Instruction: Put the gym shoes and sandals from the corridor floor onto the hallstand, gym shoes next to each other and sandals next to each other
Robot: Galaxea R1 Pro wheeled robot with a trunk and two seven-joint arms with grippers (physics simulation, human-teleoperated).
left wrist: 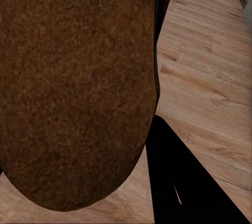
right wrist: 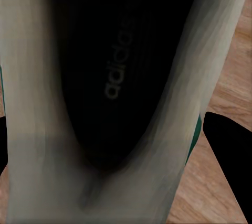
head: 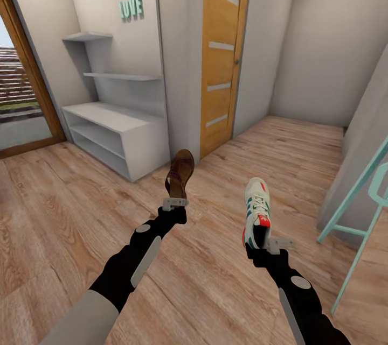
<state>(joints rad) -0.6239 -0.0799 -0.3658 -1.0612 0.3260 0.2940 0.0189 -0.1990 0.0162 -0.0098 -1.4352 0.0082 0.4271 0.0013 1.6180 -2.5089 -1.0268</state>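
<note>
Holding a dark brown leather sandal (head: 180, 174) in my left gripper (head: 175, 204), I see its fingers clamped on the heel end, so the sandal stands toe-up above the hand. Beyond that hand and off to its left sits the long low white hallstand (head: 116, 138) with its flat top and open shelves, well apart from the sandal. From my left wrist camera the sandal's tan-brown insole (left wrist: 73, 87) looms close, with wooden plank floor (left wrist: 210, 77) beside it. Further right, my right gripper (head: 268, 245) is closed on the heel of a white lace-up gym shoe (head: 256, 210) with green stripes and red-orange patches, toe pointing away from the hand. My right wrist camera looks into that shoe's dark interior (right wrist: 123, 66).
</note>
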